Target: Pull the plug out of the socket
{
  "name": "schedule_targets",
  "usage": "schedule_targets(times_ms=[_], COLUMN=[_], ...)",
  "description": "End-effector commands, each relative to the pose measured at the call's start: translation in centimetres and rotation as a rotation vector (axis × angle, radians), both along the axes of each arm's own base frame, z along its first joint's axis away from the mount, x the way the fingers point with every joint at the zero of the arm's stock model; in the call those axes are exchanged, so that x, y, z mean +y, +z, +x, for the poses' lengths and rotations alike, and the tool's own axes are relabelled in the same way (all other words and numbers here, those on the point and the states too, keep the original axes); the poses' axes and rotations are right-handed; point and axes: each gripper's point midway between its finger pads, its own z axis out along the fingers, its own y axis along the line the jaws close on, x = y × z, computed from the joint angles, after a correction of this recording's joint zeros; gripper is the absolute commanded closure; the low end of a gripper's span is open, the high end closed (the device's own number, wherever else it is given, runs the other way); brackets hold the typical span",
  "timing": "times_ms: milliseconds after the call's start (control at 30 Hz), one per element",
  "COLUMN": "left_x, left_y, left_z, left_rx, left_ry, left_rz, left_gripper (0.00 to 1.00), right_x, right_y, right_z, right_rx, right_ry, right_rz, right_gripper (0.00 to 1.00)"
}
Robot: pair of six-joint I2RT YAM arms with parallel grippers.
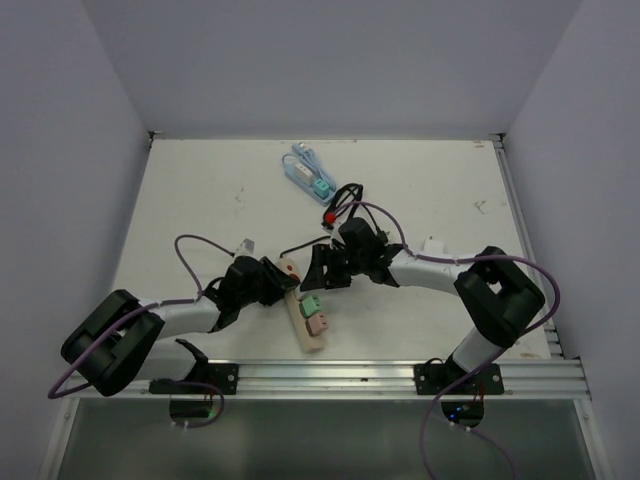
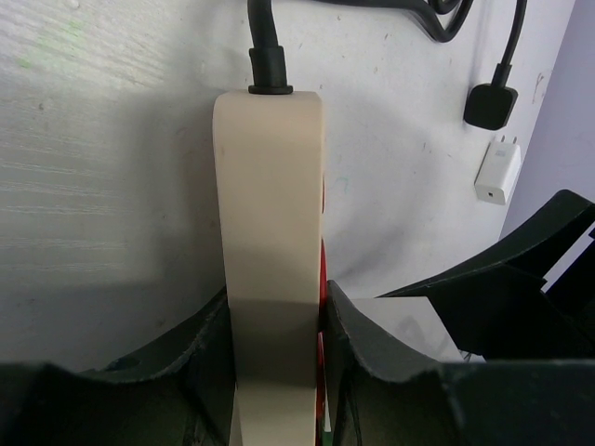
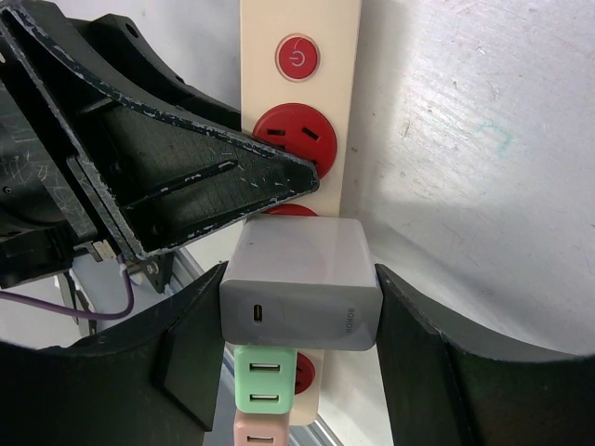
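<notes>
A cream power strip [image 1: 308, 335] lies near the table's front edge; it also shows in the right wrist view [image 3: 260, 37]. My left gripper [image 1: 278, 282] is shut on its cable end, one finger on each long side [image 2: 276, 311]. My right gripper [image 3: 299, 297] is shut on a white-grey charger plug [image 3: 302, 297] that sits over the strip's red sockets [image 3: 294, 135]. I cannot tell if its pins are still in the socket. A green plug [image 3: 264, 386] and a pink plug [image 3: 262, 432] sit in the strip just below it.
A small white charger [image 1: 432, 245] lies just behind my right forearm, also in the left wrist view [image 2: 497, 172] beside a black plug [image 2: 490, 105]. A blue cable bundle with a teal plug [image 1: 308, 172] lies at the back. The metal rail [image 1: 380, 375] borders the front.
</notes>
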Motion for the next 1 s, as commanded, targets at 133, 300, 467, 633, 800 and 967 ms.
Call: schedule_targets(times_ms=[133,300,467,633,800,967], left_x=[2.8,3.5,2.6,2.7,3.2,3.4], left_y=[-3.7,-3.6,-3.1,-3.4,-3.7,-3.9], left_z=[-2.2,-1.2,-0.7,-1.0,-1.4,-1.5], left_rx=[0.114,0.103,0.099,0.108,0.098,0.091], left_ry=[0.043,0.060,0.055,0.063,0.065,0.052], left_rz=[0.111,0.197,0.190,0.190,0.194,0.186], left_gripper=[1.00,1.00,1.00,1.00,1.00,1.00], right_x=[-0.4,-0.4,1.0,1.1,-0.7,-3.2], right_y=[2.1,3.3,3.7,3.8,3.8,3.5], right_z=[1.1,1.7,1.5,1.3,1.7,3.0], right_rx=[-0.051,-0.093,-0.110,-0.106,-0.071,-0.049], right_ry=[-0.028,-0.030,-0.014,-0.020,-0.055,-0.104], right_rz=[0.042,-0.005,-0.032,-0.017,0.026,0.057], right_gripper=[1.00,1.00,1.00,1.00,1.00,1.00])
